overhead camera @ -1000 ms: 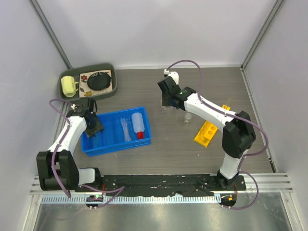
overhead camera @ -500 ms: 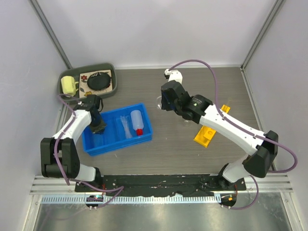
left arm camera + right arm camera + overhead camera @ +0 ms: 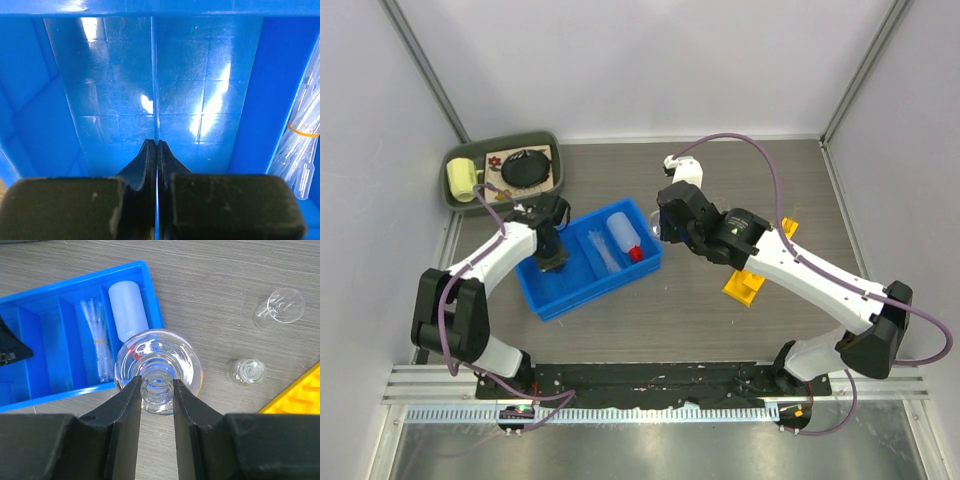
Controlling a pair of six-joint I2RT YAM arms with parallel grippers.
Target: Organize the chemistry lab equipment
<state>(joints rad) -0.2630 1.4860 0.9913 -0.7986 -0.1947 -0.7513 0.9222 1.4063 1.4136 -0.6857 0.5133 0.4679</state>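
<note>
From above, the blue bin [image 3: 590,292] lies aslant on the tabletop [image 3: 740,175]. The left hand [image 3: 552,262] is down in its 9 o'clock compartment. A white bottle [image 3: 620,230] with a red cap lies in the 3 o'clock compartment, and the pipettes [image 3: 602,250] are in the one beside it. The right hand [image 3: 663,228] hangs just off the bin's 3 o'clock end. The yellow rack [image 3: 745,282] sits at its 4 o'clock, partly under the arm.

The left wrist view shows the left hand clenched on the bin's thin divider [image 3: 154,75]. The bundled pipettes are at 3 o'clock.

The right wrist view shows the right hand grasping the neck of a glass flask [image 3: 159,357], whose round body covers the bin's corner. On the tabletop a beaker [image 3: 280,307] stands upright at 2 o'clock. A small glass [image 3: 247,371] stands at 3 o'clock, near the rack.
</note>
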